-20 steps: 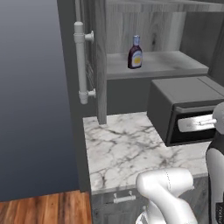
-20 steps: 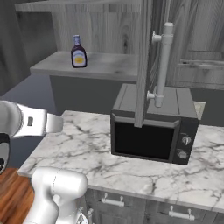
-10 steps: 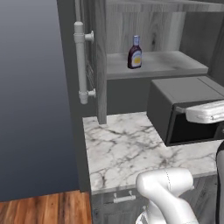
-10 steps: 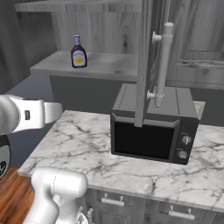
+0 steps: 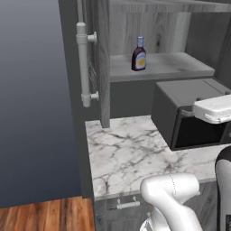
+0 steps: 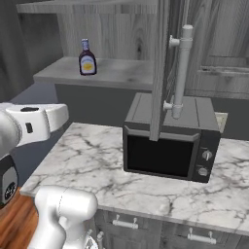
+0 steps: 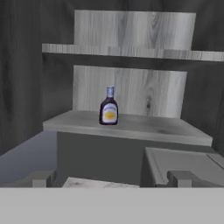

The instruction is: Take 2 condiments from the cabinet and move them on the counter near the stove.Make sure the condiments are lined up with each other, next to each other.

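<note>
One condiment, a dark brown bottle with a blue cap and yellow-white label, stands upright on the lower shelf of the open cabinet. The cabinet door stands open, with its pale bar handle. My gripper faces the bottle from well back and is open, its fingertips far apart with nothing between them. A white link of my arm hovers in front of the cabinet. The stove and its counter lie out of view.
A black microwave sits under the shelf on a marble worktop. An upper shelf spans the cabinet above the bottle. Grey base cabinets are below, and wood floor lies to the left.
The white arm link has risen a little and drawn back from the cabinet. The bottle and the door have not moved. The gripper stays open.
</note>
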Controlling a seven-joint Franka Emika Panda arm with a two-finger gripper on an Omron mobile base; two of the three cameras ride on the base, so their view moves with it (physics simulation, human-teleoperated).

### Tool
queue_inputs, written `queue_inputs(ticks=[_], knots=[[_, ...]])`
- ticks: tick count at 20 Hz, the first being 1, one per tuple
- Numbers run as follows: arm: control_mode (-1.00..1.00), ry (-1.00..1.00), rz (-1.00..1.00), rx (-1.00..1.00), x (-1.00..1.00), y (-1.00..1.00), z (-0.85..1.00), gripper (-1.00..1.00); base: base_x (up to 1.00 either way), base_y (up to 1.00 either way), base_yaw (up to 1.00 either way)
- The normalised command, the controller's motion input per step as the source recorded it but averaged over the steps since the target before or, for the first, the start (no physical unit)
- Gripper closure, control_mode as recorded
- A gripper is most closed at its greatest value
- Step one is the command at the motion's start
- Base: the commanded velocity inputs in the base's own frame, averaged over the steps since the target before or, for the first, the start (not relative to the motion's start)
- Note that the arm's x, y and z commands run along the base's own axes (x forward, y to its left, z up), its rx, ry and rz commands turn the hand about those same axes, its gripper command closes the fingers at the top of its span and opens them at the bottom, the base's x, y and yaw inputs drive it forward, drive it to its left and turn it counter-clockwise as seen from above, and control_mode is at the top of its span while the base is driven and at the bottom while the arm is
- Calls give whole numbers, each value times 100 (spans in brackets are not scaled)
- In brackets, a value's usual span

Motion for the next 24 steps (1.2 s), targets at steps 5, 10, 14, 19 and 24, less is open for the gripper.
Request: queue_inputs(ticks=[5,10,14,19,24], knots=[[-100,4,0,0,31,0,37,-100,0,0,0],[-100,5,0,0,44,0,13,-100,0,0,0],[-100,0,0,0,45,2,3,-100,0,0,0],[-100,0,0,0,42,4,0,-100,0,0,0],[-100,-1,0,0,31,7,8,-100,0,0,0]])
